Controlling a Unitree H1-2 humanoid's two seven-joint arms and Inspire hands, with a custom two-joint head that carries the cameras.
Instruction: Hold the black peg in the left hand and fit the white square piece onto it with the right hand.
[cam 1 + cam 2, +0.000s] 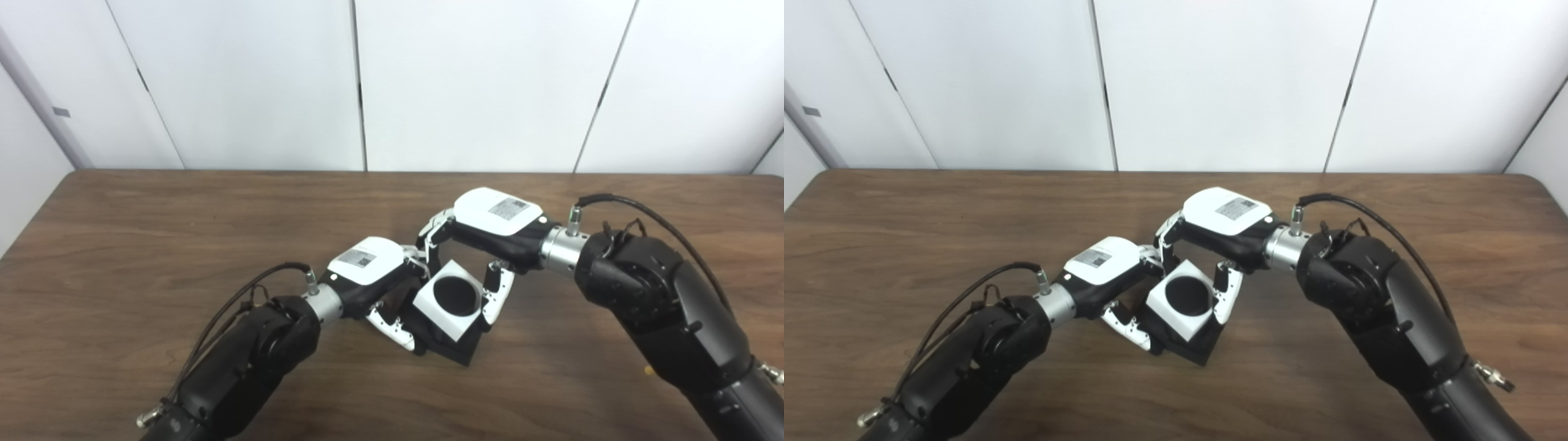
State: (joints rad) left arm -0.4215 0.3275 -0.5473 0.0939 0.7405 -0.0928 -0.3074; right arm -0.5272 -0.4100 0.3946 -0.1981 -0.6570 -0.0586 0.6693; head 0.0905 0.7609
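The white square piece sits tilted toward me over the black peg, whose round black top fills the piece's hole. Below it shows the peg's black square base, near the tabletop. My left hand is shut on the black base from the left, thumb under its front edge. My right hand comes in from the right, fingers behind the white piece and thumb on its right side, shut on it. Both hands meet at the middle of the table.
The brown wooden table has its far edge against white wall panels. Black cables loop off both wrists. Nothing else lies on the tabletop.
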